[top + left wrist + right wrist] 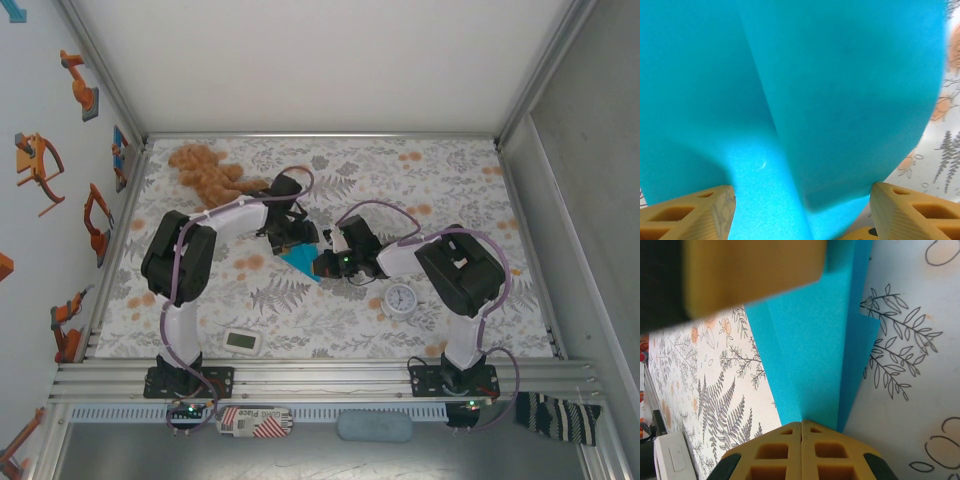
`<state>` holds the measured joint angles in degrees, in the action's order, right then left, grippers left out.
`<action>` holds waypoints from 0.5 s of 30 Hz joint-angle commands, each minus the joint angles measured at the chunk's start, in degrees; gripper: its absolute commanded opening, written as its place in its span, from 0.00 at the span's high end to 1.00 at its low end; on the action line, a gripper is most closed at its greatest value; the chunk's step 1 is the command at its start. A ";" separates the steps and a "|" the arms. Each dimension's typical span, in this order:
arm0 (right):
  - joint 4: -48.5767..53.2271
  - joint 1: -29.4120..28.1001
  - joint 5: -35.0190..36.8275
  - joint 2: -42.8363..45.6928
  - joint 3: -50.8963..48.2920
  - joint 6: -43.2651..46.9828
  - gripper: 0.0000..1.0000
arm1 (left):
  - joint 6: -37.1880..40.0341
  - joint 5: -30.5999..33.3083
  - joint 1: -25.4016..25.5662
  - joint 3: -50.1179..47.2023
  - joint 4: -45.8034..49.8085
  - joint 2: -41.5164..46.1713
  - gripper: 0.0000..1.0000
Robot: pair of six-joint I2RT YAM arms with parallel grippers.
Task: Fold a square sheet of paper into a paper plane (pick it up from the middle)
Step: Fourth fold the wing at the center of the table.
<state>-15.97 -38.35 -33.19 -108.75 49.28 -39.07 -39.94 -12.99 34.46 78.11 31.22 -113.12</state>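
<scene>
- L gripper point(802, 192): fingers point(690, 215) spread wide, one on each side of the paper point(840, 100). Paper bulges up between them, v. close to the cam. Can't tell if either pad actually touches it.
- R gripper point(801, 423): fingers pressed together, tips nipping the paper's near edge, right where a crease starts and runs straight away from the tips.
- Paper is partly folded, not a flat square. In my R wrist view one flap lies over another along that long crease, w/ a stepped corner on the right of it.
- Same view: a blurred yellow finger of the L gripper hangs over the far-left part of the paper, ahead of my R tips.
- From above: paper point(298, 263) sits between my two grippers. L gripper point(292, 237) is over its far side, R gripper point(323, 264) at its right edge. Both close together, mid-table point(450, 190).
- Bear point(205, 172): beyond the L gripper and off to its left, one limb reaching right up to the gripper's body.
- Clock point(401, 299): behind the R gripper toward my R base, just beside the forearm.
- Gadget point(244, 342): well back from the L gripper, near the table's near edge by my L base.
</scene>
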 commanded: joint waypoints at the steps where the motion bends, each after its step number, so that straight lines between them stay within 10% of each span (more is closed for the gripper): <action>1: 4.44 -0.24 3.28 -2.06 0.38 1.90 0.97 | 1.61 -1.49 -0.49 0.46 -0.72 4.32 0.27; 15: 10.93 -0.23 3.26 -1.99 2.53 5.85 0.97 | -1.62 -21.08 -7.47 -21.11 -33.45 14.29 0.47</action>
<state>-11.11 -38.46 -32.77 -108.75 51.37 -35.22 -40.82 -26.28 27.27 58.78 7.57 -98.98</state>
